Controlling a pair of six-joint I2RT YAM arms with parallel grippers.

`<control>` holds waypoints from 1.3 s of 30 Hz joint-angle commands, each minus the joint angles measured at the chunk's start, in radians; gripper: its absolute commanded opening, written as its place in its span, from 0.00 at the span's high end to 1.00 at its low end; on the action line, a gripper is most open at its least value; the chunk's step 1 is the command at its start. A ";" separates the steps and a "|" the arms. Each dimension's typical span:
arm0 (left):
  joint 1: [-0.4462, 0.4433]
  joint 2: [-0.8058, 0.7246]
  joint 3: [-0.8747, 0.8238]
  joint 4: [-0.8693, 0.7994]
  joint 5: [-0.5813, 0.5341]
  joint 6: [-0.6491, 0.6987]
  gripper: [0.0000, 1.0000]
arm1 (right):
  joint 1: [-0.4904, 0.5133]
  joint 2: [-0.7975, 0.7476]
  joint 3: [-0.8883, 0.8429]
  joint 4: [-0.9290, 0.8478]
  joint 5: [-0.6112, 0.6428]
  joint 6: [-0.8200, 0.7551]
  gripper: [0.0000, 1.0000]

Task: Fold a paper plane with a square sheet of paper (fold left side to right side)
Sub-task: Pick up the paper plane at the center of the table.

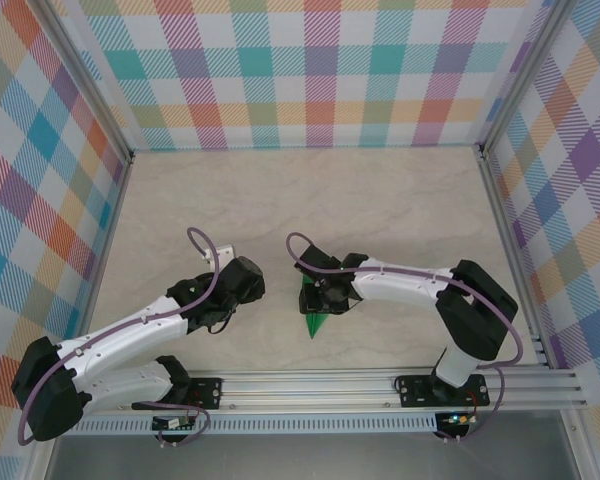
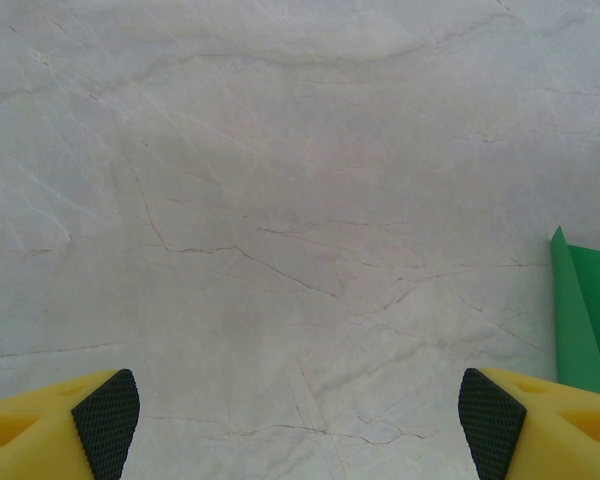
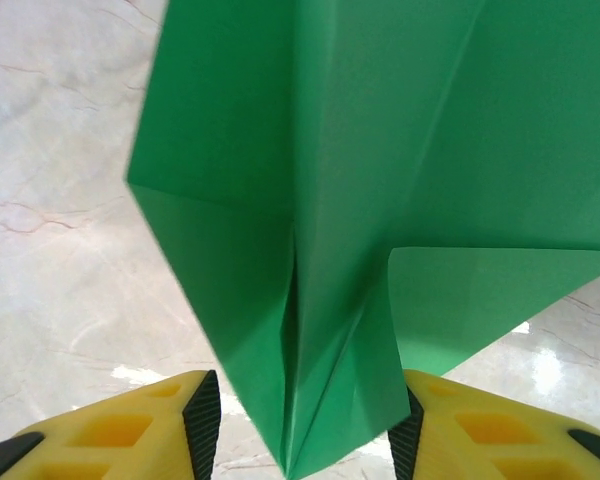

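The green paper (image 1: 316, 322) lies folded into a narrow pointed shape with layered creases, its tip toward the near edge of the table. My right gripper (image 1: 327, 297) hangs right over it. In the right wrist view the paper (image 3: 380, 150) runs down between the fingers of the right gripper (image 3: 302, 425). The jaws stand apart: the right pad (image 3: 404, 440) touches a raised flap, and a gap of table shows beside the left pad (image 3: 202, 425). My left gripper (image 1: 244, 284) is open over bare table (image 2: 280, 200), nothing between its fingers (image 2: 105, 420), with the paper's edge (image 2: 585, 320) to its right.
The marble-look tabletop (image 1: 380, 200) is fenced by plaid walls (image 1: 300, 70) at the back and on both sides. An aluminium rail (image 1: 380, 385) with the arm bases runs along the near edge.
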State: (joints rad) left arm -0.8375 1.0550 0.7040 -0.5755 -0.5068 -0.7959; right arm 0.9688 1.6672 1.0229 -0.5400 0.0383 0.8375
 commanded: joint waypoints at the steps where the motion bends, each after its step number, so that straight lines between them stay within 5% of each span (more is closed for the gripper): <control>1: -0.008 -0.015 -0.006 -0.016 -0.003 0.008 0.15 | 0.010 0.025 0.008 -0.003 0.010 0.016 0.55; 17: -0.009 -0.021 -0.005 -0.024 -0.004 0.009 0.14 | 0.010 0.115 0.051 0.008 0.020 0.008 0.65; 27: -0.009 -0.045 0.014 -0.051 -0.007 0.024 0.14 | -0.003 0.125 0.138 -0.124 0.120 -0.064 0.86; 33: -0.008 -0.073 0.017 -0.068 -0.011 0.035 0.15 | -0.084 0.119 0.193 -0.165 0.106 -0.160 0.98; 39: -0.009 -0.113 0.016 -0.081 -0.003 0.049 0.15 | -0.227 0.194 0.345 -0.231 0.093 -0.293 0.97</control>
State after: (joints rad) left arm -0.8375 0.9710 0.7040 -0.6296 -0.5068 -0.7666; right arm 0.7910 1.8179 1.2922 -0.7128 0.1234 0.6384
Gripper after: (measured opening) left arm 0.855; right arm 0.047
